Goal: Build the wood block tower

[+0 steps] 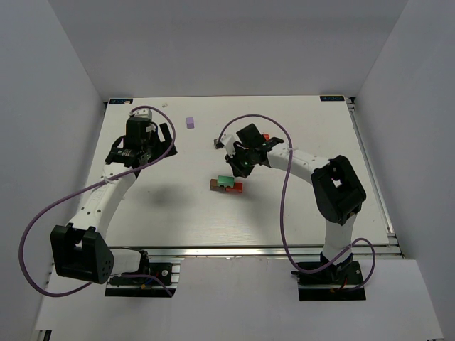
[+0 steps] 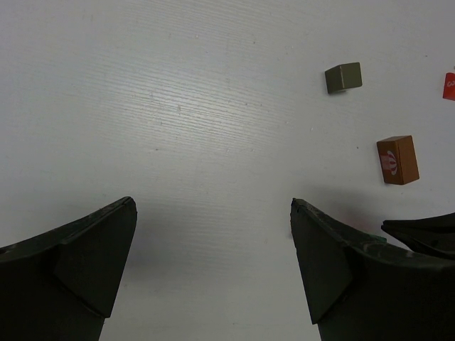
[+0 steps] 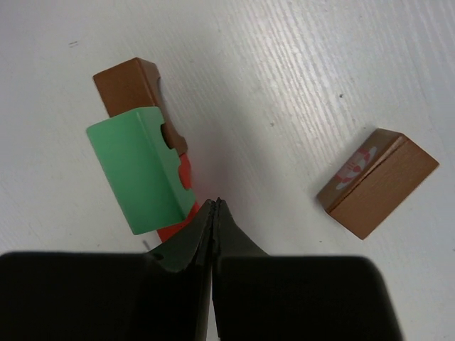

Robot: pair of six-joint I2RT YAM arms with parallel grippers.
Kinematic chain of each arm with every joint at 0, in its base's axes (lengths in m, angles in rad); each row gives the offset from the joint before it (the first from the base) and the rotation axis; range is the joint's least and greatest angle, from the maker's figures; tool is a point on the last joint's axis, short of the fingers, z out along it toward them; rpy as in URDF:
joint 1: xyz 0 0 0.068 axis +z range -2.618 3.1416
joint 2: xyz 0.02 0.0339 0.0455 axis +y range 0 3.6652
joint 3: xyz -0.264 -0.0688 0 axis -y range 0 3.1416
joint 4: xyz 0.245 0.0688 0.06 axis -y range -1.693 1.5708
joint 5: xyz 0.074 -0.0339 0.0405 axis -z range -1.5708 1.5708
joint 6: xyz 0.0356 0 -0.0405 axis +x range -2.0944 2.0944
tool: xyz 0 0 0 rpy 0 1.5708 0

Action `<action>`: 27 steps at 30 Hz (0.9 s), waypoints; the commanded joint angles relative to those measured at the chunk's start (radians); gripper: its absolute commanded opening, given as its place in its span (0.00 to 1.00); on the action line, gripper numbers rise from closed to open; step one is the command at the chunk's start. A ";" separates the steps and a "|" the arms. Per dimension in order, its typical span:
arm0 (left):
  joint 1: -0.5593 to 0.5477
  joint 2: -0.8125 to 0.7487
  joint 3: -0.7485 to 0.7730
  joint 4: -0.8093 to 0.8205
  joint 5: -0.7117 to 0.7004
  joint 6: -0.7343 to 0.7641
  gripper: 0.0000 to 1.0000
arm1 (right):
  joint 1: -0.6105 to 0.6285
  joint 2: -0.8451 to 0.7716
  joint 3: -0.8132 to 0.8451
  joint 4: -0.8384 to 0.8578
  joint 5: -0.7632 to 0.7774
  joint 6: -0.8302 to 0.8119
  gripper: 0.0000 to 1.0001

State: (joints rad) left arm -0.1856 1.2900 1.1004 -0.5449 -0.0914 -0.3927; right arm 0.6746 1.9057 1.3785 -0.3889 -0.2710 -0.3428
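The tower [image 1: 227,185] stands mid-table: a green block [image 3: 142,167] lies across a brown bar [image 3: 128,84] and a red piece [image 3: 181,177]. My right gripper [image 3: 215,204] is shut and empty, its tips just beside the green block's near right corner; in the top view it [image 1: 238,169] hovers just behind the tower. A loose brown block with a red-and-white mark [image 3: 377,181] lies to its right. My left gripper [image 2: 213,206] is open and empty over bare table at the far left [image 1: 169,140].
A dark grey cube [image 2: 343,77] and the marked brown block [image 2: 397,160] lie ahead of the left gripper. A lilac cube [image 1: 190,122] sits near the back. A red block [image 1: 265,137] lies by the right arm. White walls enclose the table.
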 commanded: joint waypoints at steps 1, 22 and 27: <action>0.000 -0.017 0.026 -0.004 -0.016 0.006 0.98 | 0.002 -0.048 0.033 0.056 0.091 0.028 0.01; 0.000 -0.009 0.030 -0.013 -0.041 0.008 0.98 | -0.075 0.095 0.232 0.030 0.322 0.074 0.89; -0.002 -0.008 0.032 -0.015 -0.050 0.006 0.98 | -0.076 0.137 0.238 0.021 0.305 0.085 0.89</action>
State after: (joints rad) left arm -0.1856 1.2903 1.1004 -0.5518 -0.1230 -0.3927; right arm 0.5961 2.0323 1.5810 -0.3504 0.0383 -0.2657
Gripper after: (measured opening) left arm 0.982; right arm 0.894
